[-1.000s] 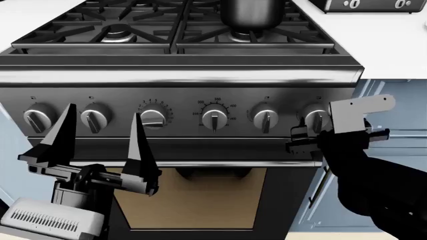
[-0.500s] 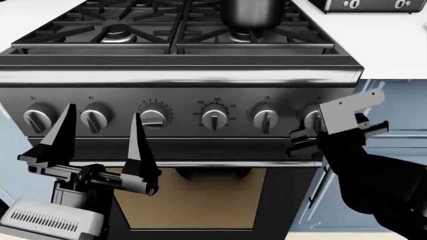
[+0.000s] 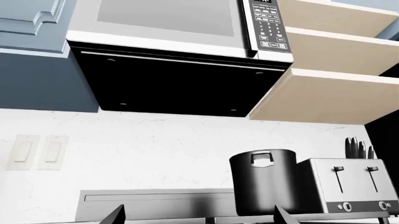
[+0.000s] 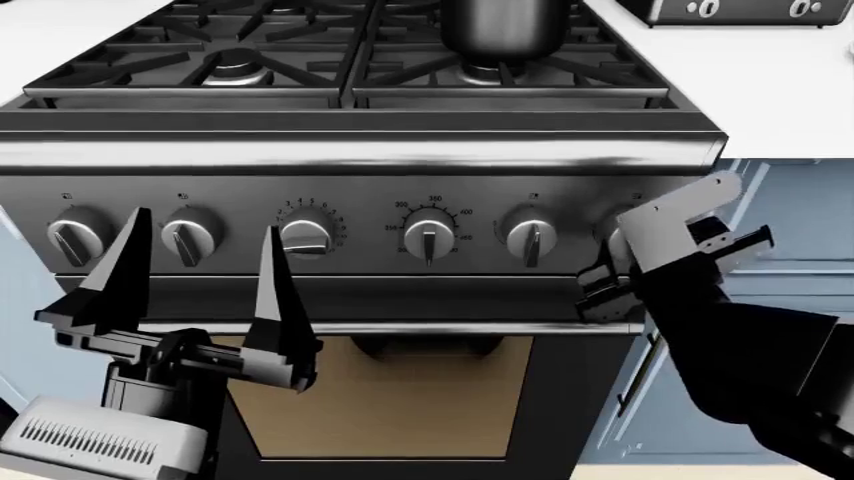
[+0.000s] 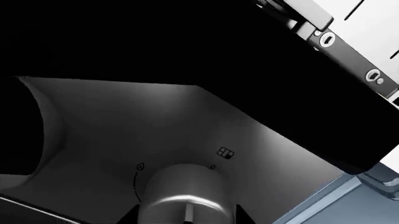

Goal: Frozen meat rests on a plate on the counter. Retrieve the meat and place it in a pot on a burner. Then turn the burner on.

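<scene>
1. Right gripper [image 4: 603, 285] is tilting further over since the earlier head frames, staying at the rightmost knob [image 4: 622, 237]; whether its jaws are closed on it I cannot tell. Left gripper [image 4: 200, 290] is idling open.
2. Left wrist: pot [image 3: 264, 181] is sitting beside toaster [image 3: 346, 185].
3. Right wrist: knob is at bottom centre of view; keep rotating squarely.

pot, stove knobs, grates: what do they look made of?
The pot: dark grey metal by the look, with a soft vertical sheen; in the head view its wall looks darker. The knobs: brushed silvery metal with bright highlights, possibly metallised plastic. The grates: matte black, likely cast iron, hardly any glare.
</scene>
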Robot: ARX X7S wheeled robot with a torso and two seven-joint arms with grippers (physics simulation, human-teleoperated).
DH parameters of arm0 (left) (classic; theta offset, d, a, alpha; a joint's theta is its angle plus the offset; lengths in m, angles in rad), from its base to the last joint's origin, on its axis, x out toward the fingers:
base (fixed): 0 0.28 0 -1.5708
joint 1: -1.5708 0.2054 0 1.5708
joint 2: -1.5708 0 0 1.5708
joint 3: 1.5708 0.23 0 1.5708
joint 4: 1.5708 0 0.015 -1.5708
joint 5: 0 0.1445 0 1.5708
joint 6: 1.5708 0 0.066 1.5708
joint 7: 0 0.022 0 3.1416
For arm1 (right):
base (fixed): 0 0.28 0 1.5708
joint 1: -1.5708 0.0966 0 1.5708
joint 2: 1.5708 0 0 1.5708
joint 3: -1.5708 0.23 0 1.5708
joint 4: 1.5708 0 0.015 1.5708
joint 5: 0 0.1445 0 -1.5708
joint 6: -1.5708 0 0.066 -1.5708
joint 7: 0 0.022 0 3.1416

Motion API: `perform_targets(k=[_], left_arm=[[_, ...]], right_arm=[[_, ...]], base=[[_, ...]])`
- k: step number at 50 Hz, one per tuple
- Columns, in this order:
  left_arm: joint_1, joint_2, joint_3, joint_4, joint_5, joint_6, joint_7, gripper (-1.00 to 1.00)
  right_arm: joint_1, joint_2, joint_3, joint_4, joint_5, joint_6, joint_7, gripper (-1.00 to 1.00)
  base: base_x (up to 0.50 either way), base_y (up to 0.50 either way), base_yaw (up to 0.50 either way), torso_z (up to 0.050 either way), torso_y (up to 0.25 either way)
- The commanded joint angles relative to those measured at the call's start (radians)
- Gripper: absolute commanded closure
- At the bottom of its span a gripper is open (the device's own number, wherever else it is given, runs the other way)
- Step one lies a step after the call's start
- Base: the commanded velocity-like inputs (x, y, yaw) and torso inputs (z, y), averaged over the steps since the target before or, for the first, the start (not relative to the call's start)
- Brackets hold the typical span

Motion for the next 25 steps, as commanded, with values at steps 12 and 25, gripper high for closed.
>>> perform_targets(k=[12,25], left_arm=[[-0.003,-0.003,0.003,-0.001,0.002,0.003,-0.006,-1.00],[0.001,-0.008,0.004,0.010,-0.002,0.002,-0.008,-1.00]], right_arm=[[0.010,-0.055,-0.075,-0.027,0.085,0.028,-0.096,1.00],[0.007,-0.040,-0.067,-0.061,0.098,0.027,-0.081,1.00]], base=[[0.00,0.00,0.01,0.000,0.000],[0.00,0.00,0.00,0.000,0.000]])
